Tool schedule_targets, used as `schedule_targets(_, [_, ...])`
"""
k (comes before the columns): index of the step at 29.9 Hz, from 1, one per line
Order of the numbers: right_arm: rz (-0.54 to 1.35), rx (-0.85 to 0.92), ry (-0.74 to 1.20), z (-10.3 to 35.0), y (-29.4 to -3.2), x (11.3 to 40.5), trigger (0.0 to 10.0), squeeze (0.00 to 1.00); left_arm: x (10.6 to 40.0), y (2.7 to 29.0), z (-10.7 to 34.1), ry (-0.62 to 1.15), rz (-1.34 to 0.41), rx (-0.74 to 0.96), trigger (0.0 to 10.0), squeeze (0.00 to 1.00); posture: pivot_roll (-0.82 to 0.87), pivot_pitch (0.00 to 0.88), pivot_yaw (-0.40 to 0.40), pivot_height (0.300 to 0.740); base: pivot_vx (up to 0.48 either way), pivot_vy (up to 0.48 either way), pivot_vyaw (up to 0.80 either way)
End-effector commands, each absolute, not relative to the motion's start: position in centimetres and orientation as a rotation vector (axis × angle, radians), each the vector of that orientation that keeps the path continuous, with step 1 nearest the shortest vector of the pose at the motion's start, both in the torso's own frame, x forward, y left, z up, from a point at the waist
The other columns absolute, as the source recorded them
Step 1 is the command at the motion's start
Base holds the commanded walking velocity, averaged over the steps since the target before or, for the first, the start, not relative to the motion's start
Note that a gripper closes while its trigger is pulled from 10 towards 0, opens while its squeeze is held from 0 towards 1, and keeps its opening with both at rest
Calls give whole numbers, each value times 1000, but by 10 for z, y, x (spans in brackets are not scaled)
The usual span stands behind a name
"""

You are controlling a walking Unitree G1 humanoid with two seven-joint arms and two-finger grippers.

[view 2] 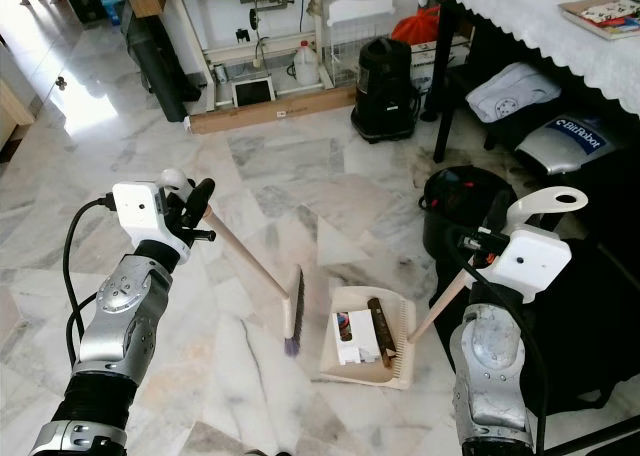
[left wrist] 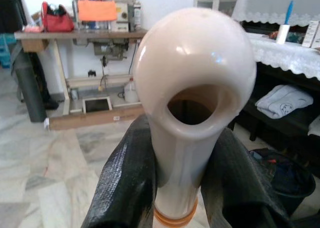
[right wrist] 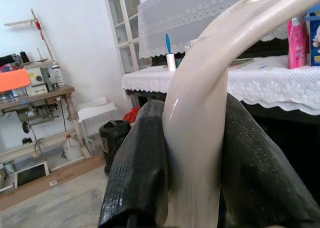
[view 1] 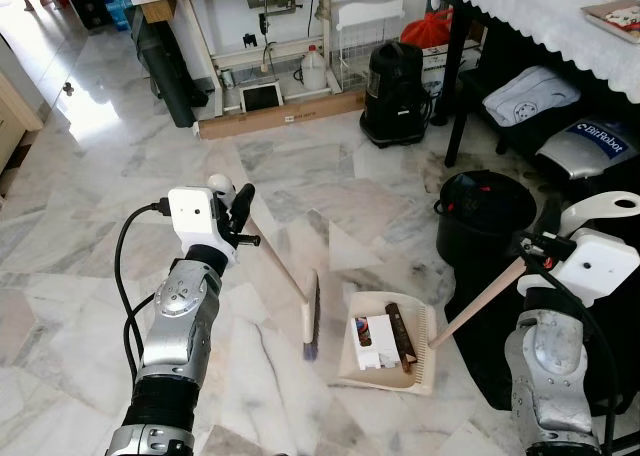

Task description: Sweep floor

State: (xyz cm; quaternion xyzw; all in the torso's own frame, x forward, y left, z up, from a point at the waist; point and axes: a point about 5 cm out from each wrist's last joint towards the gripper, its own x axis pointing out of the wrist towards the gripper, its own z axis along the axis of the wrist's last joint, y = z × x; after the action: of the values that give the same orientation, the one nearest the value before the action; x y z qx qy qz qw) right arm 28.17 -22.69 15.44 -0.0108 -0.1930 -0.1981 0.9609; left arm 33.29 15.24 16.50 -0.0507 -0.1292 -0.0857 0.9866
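1. "DitRobot" stood in white letters on a silver-grey bag [view 1: 597, 139] under the table.
2. No other lettering in the room could be read.

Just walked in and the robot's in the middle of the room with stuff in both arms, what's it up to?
It is sweeping the marble floor. The left tool is shut on the handle of a small broom, whose bristles rest on the floor just left of the dustpan. The right tool is shut on the dustpan's long handle. A white box and a brown piece already lie in the pan.
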Motion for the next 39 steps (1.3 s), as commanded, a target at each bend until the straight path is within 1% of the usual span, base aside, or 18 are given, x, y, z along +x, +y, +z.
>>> schedule_targets(1, [-391, 1, -459, 169, -224, 281, 10000, 0, 333, 153, 172, -304, -173, -65, 10000, 0, -45, 0, 103, 740, 0, 0, 0])
schedule_targets(4, [-391, 5, -466, 177, -225, 282, 10000, 0, 333, 150, 170, -304, -169, -28, 10000, 0, -45, 28, 99, 740, 0, 0, 0])
schedule_targets(7, [-390, 9, -470, 181, -225, 283, 10000, 0, 333, 147, 169, -309, -173, -16, 10000, 0, -44, 34, 98, 740, 0, 0, 0])
schedule_targets(12, [-356, 19, -487, 187, -215, 286, 10000, 0, 329, 139, 165, -313, -202, 38, 10000, 0, -44, 56, 96, 740, 0, 0, 0])
schedule_targets(18, [-300, 0, -503, 195, -198, 289, 10000, 0, 331, 143, 164, -315, -209, 104, 10000, 0, -50, 76, 111, 740, 0, 0, 0])
schedule_targets(22, [-269, -12, -502, 194, -188, 289, 10000, 0, 331, 143, 163, -314, -215, 119, 10000, 0, -50, 77, 119, 740, 0, 0, 0])
schedule_targets(26, [-258, -8, -495, 192, -183, 287, 10000, 0, 330, 139, 162, -317, -242, 144, 10000, 0, -49, 81, 128, 740, 0, 0, 717])
schedule_targets(39, [-261, -6, -474, 188, -186, 287, 10000, 0, 329, 140, 159, -302, -227, 176, 10000, 0, -40, 90, 119, 740, 0, 0, 800])
